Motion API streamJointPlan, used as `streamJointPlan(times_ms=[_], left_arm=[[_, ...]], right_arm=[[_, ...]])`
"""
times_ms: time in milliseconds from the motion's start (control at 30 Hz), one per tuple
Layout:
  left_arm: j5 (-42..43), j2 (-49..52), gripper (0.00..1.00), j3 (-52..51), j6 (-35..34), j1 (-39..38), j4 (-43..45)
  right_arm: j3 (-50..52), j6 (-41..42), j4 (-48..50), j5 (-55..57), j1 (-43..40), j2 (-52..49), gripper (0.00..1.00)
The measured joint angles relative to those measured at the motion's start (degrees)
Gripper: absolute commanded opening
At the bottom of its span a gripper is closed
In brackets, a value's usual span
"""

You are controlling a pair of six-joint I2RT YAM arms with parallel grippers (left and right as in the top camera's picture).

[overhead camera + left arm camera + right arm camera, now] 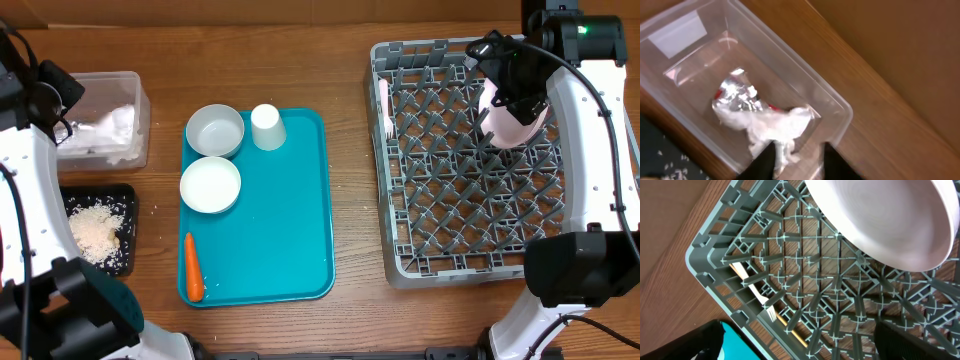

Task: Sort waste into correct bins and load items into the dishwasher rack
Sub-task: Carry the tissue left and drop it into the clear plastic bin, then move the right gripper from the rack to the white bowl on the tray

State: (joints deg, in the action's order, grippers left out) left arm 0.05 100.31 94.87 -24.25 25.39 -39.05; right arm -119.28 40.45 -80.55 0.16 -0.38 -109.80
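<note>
Dishwasher rack (450, 220) filled the 3 o'clock side of the surface. The plate (515, 120) leaned in the pegs at its 1 o'clock corner, and the right end effector (799, 335) stood spread wide just off it, gripping nothing. The teal tray (270, 220) sat in the middle. At 10 o'clock the clear tub (810, 80) held the napkin (775, 125) and foil wrapper (737, 95), with the left end effector (799, 150) above them, part open and empty. On the tray, the two bowls (215, 130) at 10 o'clock and the cup (267, 127) at 12 looked stiff, light and slick, so I'd pinch a rim. The carrot (193, 268) at 7 looked firm but rolly, so grab it mid-length
</note>
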Motion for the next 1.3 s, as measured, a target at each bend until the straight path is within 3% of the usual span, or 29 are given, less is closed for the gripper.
streamJointPlan(times_ms=[433,567,633,700,867,967,1300], left_arm=[[5.6,0.8,0.78,0.0,2.4,0.0,-2.2],[14.5,-4.5,0.88,0.0,2.3,0.0,-5.6],[18.6,-8.1,1.00,0.1,2.4,0.0,-9.7],[20.5,-11.4,1.00,0.3,2.8,0.0,-16.1],[14.7,-14.0,1.00,0.5,3.6,-0.1,-33.4],[8.9,-12.7,1.00,0.3,3.2,-0.1,-39.5],[1.5,-11.5,1.00,0.1,2.8,-0.1,-43.5]], right_arm=[[0.0,0.0,0.0,0.0,0.0,0.0,1.00],[0.0,0.0,0.0,0.0,0.0,0.0,1.00],[0.0,0.0,0.0,0.0,0.0,0.0,1.00],[0.0,0.0,0.0,0.0,0.0,0.0,1.00],[0.0,0.0,0.0,0.0,0.0,0.0,1.00],[0.0,0.0,0.0,0.0,0.0,0.0,1.00],[0.0,0.0,0.0,0.0,0.0,0.0,1.00]])
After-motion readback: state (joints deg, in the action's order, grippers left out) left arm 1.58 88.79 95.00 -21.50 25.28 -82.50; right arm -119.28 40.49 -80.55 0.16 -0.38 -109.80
